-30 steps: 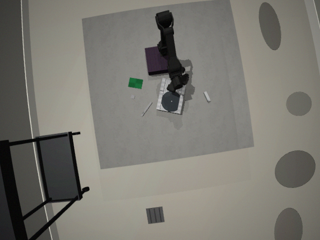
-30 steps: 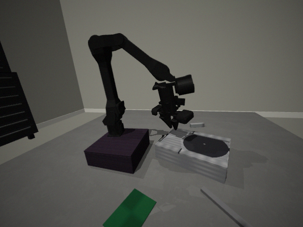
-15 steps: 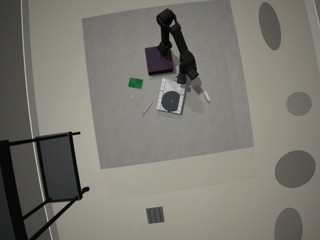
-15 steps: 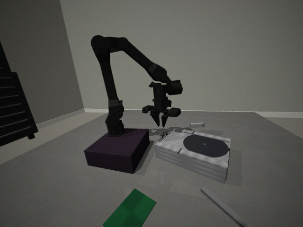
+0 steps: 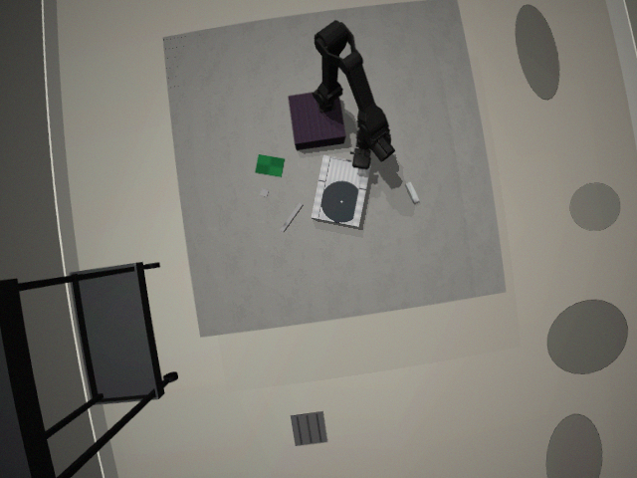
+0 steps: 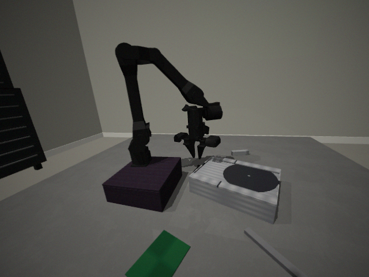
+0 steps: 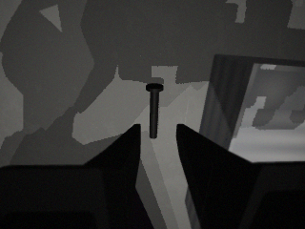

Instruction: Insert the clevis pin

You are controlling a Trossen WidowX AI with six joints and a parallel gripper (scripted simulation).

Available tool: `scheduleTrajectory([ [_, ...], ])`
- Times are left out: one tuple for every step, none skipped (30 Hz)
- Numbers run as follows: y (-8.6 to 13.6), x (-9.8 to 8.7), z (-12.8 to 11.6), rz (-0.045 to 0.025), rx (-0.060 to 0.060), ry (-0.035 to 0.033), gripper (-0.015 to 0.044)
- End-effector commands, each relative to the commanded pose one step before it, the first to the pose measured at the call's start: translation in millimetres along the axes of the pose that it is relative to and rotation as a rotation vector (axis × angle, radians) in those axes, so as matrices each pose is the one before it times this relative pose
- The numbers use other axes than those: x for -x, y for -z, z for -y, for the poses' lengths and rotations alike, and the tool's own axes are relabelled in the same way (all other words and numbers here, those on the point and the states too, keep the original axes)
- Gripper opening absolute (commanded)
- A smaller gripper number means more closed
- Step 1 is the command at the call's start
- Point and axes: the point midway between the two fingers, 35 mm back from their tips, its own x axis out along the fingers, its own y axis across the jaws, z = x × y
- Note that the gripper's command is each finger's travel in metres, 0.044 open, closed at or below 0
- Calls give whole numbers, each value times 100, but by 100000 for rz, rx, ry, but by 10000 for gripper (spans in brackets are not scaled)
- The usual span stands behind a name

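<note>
The dark disc (image 5: 336,209) (image 6: 250,182) lies flat in the pale rimmed tray (image 5: 336,168) (image 6: 208,175) (image 7: 220,95), at the end away from the arm base. A small light spot shows at its middle hole. The tray's pin hole cannot be told apart. The dark clevis pin (image 7: 153,114) lies on its side on the table beside the tray, its head away from my fingers in the wrist view. In the top view my arm mostly hides it. My gripper (image 6: 196,157) (image 7: 158,130) points down above the pin, fingers parted and empty.
The purple base block (image 5: 316,120) (image 6: 143,175) stands close to the tray. A green plate (image 5: 269,165) (image 6: 161,253), a thin grey bar (image 5: 292,218) (image 6: 268,253) and a small light piece (image 5: 264,192) lie on one side. A white bar (image 5: 412,192) (image 6: 240,152) lies on the other.
</note>
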Motion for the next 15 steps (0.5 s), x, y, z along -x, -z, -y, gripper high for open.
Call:
scheduleTrajectory([
  [124,-818,-2,-1060,-295,-256,120],
  [0,-167,1,-1,0,-1,120],
  [0,-167,1,-1,0,-1,120],
  [1,-167,0,-1,0,-1,120],
  [1,-167,0,-1,0,-1,120],
  [2,-167,0,-1,0,-1,120],
  [2,-167,-1,-1,0,-1,120],
  [2,-168,-1,-1,0,-1,120],
  [3,-168,-1,-1,0,-1,120],
  [3,-168,-1,-1,0,-1,120],
  [3,-168,-1,-1,0,-1,120],
  [3,-168,-2,-1,0,-1,120],
  [3,-168,-2,-1,0,-1,120],
  [2,-168,-3,-1,0,-1,120],
  [1,-168,-3,-1,0,-1,120],
])
